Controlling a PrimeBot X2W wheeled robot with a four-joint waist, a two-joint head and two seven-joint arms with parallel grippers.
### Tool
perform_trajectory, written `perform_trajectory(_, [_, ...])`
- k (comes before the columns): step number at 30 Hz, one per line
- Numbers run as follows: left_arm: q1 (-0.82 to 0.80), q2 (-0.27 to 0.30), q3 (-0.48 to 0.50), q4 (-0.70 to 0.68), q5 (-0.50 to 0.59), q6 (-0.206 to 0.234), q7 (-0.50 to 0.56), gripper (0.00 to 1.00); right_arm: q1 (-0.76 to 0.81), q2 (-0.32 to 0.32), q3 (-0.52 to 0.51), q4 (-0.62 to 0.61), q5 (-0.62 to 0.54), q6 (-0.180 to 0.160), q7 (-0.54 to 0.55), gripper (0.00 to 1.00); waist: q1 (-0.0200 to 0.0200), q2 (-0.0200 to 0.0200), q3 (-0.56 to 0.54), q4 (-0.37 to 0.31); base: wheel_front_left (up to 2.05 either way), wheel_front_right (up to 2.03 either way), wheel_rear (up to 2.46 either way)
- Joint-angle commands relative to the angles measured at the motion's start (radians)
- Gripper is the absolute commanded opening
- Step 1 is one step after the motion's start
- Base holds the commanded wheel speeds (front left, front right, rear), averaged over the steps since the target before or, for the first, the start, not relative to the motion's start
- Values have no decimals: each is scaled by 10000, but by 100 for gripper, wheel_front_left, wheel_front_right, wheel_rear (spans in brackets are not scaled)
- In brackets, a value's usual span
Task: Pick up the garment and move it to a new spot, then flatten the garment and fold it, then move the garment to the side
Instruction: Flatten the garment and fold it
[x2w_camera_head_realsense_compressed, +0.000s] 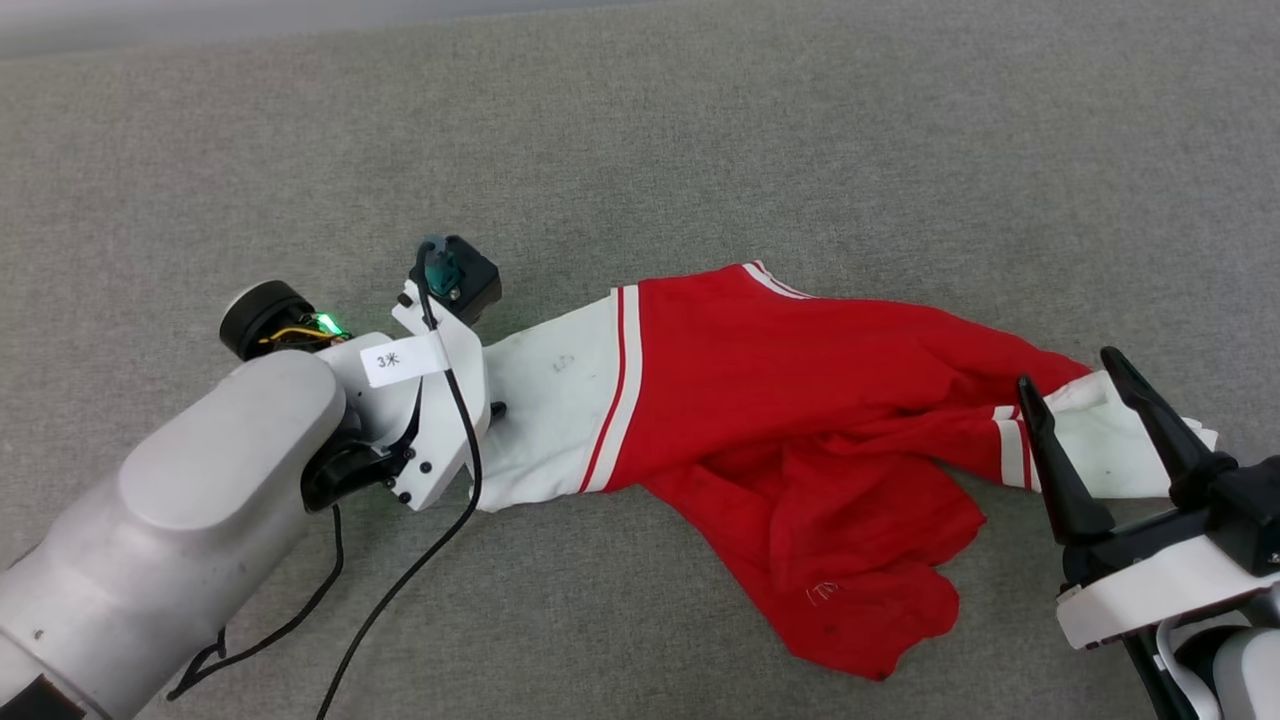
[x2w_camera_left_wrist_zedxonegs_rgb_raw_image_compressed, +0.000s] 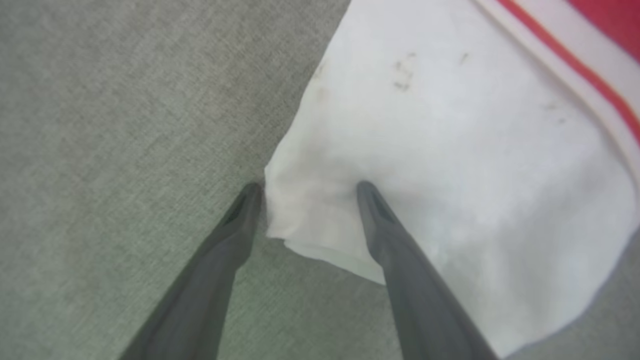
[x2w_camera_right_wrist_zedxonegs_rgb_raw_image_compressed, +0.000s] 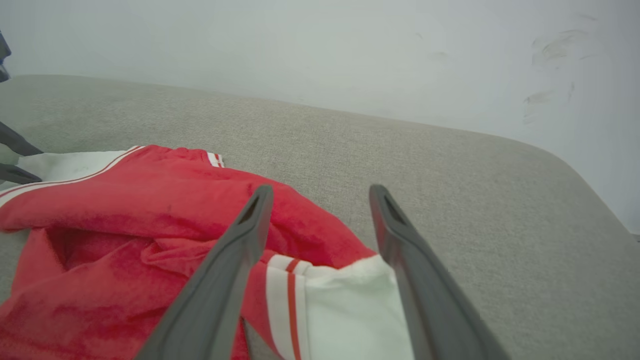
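**Progress.** The garment lies on the grey surface in a rumpled, twisted state. The red body is bunched into ridges, and the lower part is turned over on itself toward the near edge. It is not flat and no fold has been made. The move to the side is judged to be outstanding as well. Whether the first move to a new spot is complete cannot be established from these views. With one gripper at each sleeve, the step in hand is judged to be either the pick-up or the spreading-out. Flattening, folding and setting aside are all left to do.

**Position of the garment.** It stretches across the middle of the surface, well apart from the far edge, with one white sleeve toward each side.

**Left gripper.** The jaws stand moderately apart and grip nothing. They straddle the outer corner of the left-hand sleeve. One fingertip is on the bare surface just beside the cloth's edge. The other presses down on the white fabric and dents it slightly.

**Right gripper.** The jaws stand wide apart and are empty. In the right wrist view the right-hand sleeve lies between and below the two fingers, with its striped seam just beside the left one. Whether the fingertips touch the cloth cannot be told. The surface's rounded far corner lies well apart beyond them.
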Motion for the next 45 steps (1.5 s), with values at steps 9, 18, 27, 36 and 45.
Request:
perform_trajectory(9, [-170, 214, -1474, 549, -250, -3, -1332, 0, -205, 32, -26, 300, -26, -12, -235, 100, -1, 0, -196, 71, 0, 0, 0])
perform_trajectory(18, [-583, 518, -745, 746, -380, 122, -3703, 0, 255, -16, -209, 568, 20, -12, -303, 100, -1, 0, -1149, 419, 0, 0, 0])
perform_trajectory(27, [108, 1332, -400, 1444, -690, 710, -4175, 0, 398, -59, -243, 760, 45, -12, -350, 100, -1, 0, -1435, 501, 0, 0, 0])
perform_trajectory(36, [1079, 1448, -53, 3077, -1463, 961, -4669, 0, 500, -107, -462, 1037, -58, -12, -318, 100, -1, 0, -1263, 249, 0, 0, 0])
perform_trajectory(45, [1168, 655, 45, 4397, -1385, 787, -6160, 100, 260, -258, -479, 1093, 192, -12, -203, 100, -1, 0, -1411, 323, 0, 0, 0])
